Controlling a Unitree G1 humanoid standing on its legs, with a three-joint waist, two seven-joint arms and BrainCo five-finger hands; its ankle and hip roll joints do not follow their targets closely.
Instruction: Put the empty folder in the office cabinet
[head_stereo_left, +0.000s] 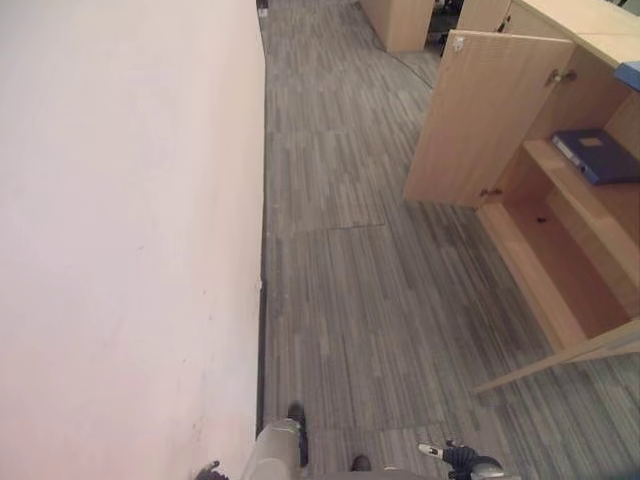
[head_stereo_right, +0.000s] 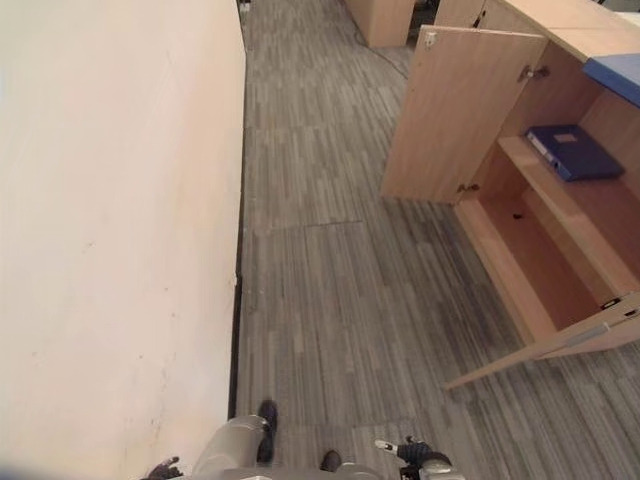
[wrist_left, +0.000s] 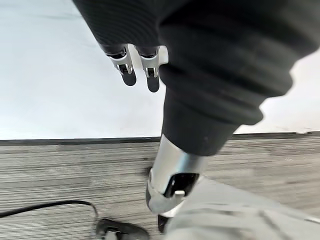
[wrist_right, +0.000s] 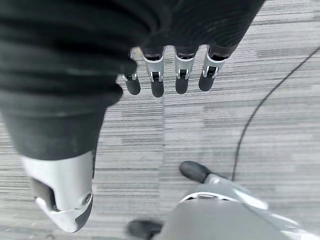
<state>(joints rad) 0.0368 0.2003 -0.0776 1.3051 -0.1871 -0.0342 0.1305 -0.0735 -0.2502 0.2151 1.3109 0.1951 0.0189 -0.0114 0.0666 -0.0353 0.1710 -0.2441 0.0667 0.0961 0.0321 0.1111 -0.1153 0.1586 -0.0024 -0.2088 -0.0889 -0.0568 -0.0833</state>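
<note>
A blue folder (head_stereo_left: 597, 155) lies flat on the middle shelf of the light wooden office cabinet (head_stereo_left: 560, 250), which stands at the right with both doors swung open. My left hand (wrist_left: 140, 70) hangs by my side near the wall, fingers straight, holding nothing. My right hand (wrist_right: 167, 75) hangs over the carpet, fingers straight and thumb apart, also with nothing in it. Both hands are low and well short of the cabinet.
A pale wall (head_stereo_left: 120, 240) runs along the left. Grey striped carpet (head_stereo_left: 340, 260) stretches ahead between wall and cabinet. The far cabinet door (head_stereo_left: 490, 120) and the near door (head_stereo_left: 570, 365) jut into the aisle. Another blue item (head_stereo_right: 615, 75) lies on the cabinet top. More wooden furniture (head_stereo_left: 400, 22) stands further back.
</note>
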